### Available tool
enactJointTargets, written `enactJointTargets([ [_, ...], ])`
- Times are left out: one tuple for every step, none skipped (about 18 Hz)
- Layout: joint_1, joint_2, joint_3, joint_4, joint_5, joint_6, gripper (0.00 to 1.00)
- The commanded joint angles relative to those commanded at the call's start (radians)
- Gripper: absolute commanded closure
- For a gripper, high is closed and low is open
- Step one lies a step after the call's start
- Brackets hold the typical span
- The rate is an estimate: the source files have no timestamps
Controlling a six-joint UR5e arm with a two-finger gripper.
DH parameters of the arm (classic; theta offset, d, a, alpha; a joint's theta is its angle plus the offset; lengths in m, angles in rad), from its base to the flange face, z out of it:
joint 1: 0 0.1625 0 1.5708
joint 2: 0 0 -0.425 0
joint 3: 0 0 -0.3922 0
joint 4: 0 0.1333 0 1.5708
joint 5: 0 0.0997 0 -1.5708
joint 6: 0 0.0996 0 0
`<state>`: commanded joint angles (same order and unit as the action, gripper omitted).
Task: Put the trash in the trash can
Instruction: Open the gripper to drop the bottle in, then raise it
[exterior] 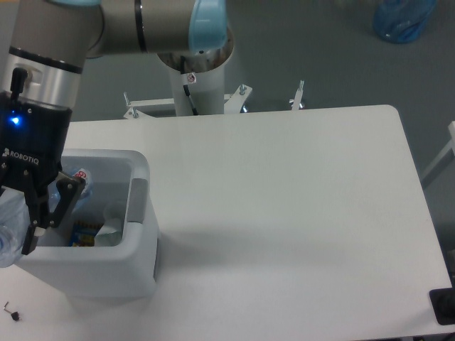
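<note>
My gripper (25,217) hangs over the left side of the open trash can (106,273), a white boxy bin with a grey tab (137,202). It is shut on the clear plastic bottle (8,231), which lies tilted between the fingers. The bottle's red-and-white label (79,175) shows at its upper right end, and its lower end reaches the frame's left edge. Inside the bin lies the crumpled translucent-white wrapper (111,226) beside a blue-yellow packet (84,233). The gripper's left finger and the bin's lid are hidden or out of frame.
The white table (284,213) stretches to the right of the bin. The arm's base column (193,82) and metal clamps (298,96) stand at the table's back edge. A blue bag (404,18) lies on the floor at the top right.
</note>
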<state>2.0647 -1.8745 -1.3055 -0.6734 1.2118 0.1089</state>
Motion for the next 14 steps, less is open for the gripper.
enactJointTargets([
  [0.006,0.001,0.003,0.0,0.002,-0.002,0.0],
  [0.015,0.002,0.006,0.0,0.002,-0.002,0.0],
  [0.035,0.005,0.009,0.0,0.003,-0.012,0.0],
  [0.064,0.008,0.009,-0.002,0.005,-0.012,0.0],
  [0.098,0.02,0.008,-0.002,0.006,-0.017,0.0],
  [0.132,0.029,0.006,-0.005,0.009,-0.02,0.0],
  [0.161,0.041,-0.001,-0.005,0.014,-0.018,0.0],
  [0.19,0.046,-0.001,-0.005,0.014,-0.017,0.0],
  [0.227,0.048,0.005,-0.005,0.014,-0.014,0.0],
  [0.267,0.051,0.005,-0.005,0.011,-0.003,0.0],
  [0.297,0.051,0.006,-0.005,0.011,0.011,0.0],
  [0.319,0.051,0.005,-0.005,0.012,0.044,0.0],
  [0.34,0.051,0.002,-0.009,0.014,0.082,0.0],
  [0.357,0.054,-0.003,-0.011,0.015,0.116,0.0],
])
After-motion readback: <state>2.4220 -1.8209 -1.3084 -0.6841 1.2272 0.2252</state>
